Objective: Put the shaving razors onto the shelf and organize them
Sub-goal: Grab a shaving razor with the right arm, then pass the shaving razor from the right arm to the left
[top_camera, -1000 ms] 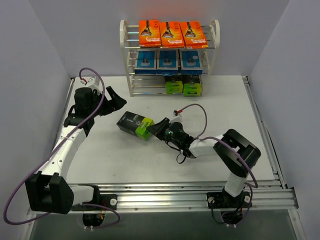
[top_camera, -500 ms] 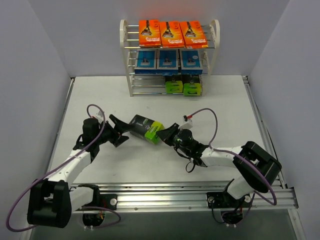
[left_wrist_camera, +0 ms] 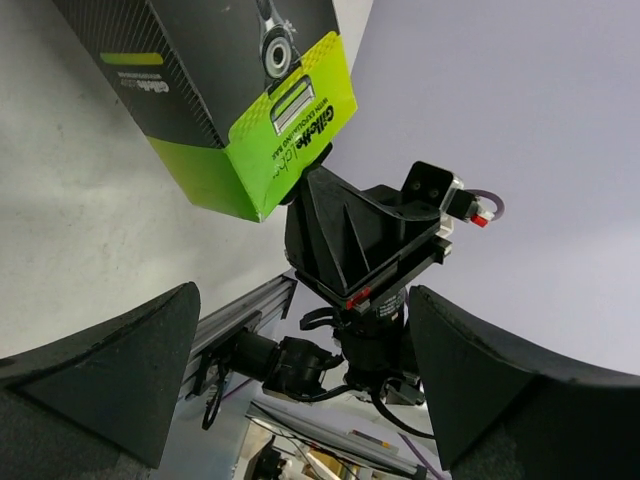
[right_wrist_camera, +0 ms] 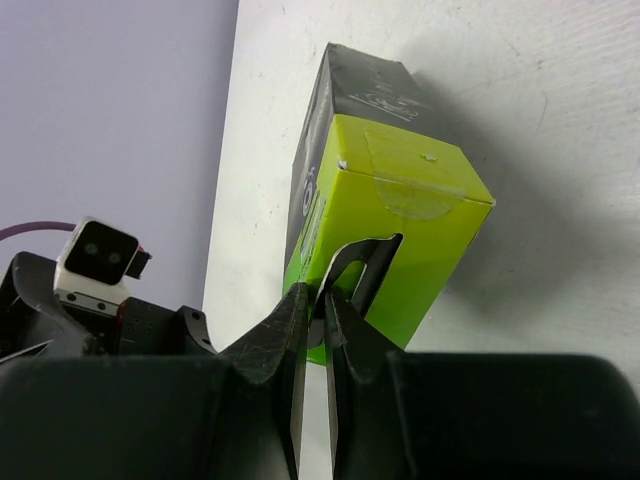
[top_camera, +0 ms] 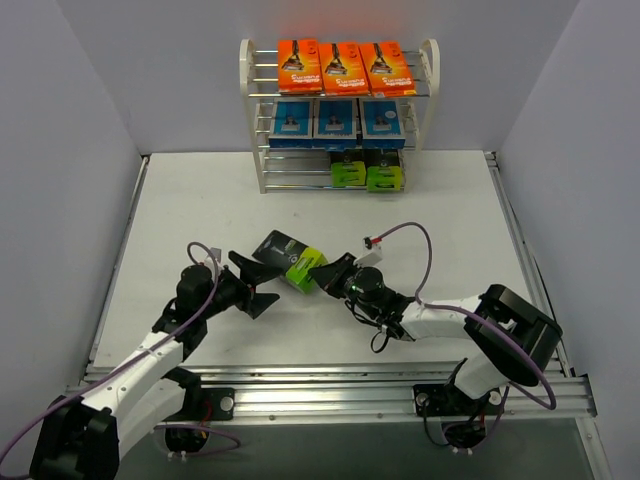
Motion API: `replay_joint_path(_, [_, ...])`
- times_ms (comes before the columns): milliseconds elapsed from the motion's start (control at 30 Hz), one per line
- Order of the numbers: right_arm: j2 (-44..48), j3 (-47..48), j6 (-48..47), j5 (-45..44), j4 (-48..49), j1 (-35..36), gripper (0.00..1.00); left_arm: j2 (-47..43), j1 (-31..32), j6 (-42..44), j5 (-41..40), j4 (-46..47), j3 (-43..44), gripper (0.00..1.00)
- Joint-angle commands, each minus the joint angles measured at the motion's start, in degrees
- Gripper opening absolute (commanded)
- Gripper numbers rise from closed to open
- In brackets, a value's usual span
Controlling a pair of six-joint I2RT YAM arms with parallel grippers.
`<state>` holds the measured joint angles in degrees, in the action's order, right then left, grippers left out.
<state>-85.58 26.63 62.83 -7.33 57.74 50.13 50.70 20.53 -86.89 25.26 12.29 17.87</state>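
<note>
Black-and-lime box (top_camera: 290,257), 3 orange cards (top_camera: 345,67), 3 blue packs (top_camera: 335,120), white-framed shelf (top_camera: 432,75)

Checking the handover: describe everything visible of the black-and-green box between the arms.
Black cardboard box with a lime-green end, razor picture and clear tape seal, angled, apart from the shelf. The right end effector pinches its green hang tab; the open left end effector hovers by its black end.

We see our right gripper (right_wrist_camera: 318,300) pinching the hang tab (right_wrist_camera: 350,262) of a black-and-lime-green razor box (right_wrist_camera: 400,225); the lime end faces us, sealed with clear tape (right_wrist_camera: 415,178); the box shadows the white table (right_wrist_camera: 540,120); a small white camera module (right_wrist_camera: 98,262) sits left.
</note>
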Motion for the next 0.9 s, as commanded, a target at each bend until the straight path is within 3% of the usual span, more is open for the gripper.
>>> replay_joint_path(0, [1.7, 2.5, -1.5, -2.2, 5.0, 1.5, 0.0, 0.3, 2.1, -3.0, -5.3, 1.4, -1.4, 0.94])
replay_joint_path(367, [3.7, 3.2, -2.9, -2.3, 3.5, 4.2, 0.0, 4.1, 9.6, -4.9, -13.4, 7.4, -4.0, 0.94])
replay_joint_path(867, [4.4, 2.0, -2.0, -3.0, 2.9, 7.7, 0.0, 17.0, 10.6, -6.2, -17.1, 23.8, -5.8, 0.94])
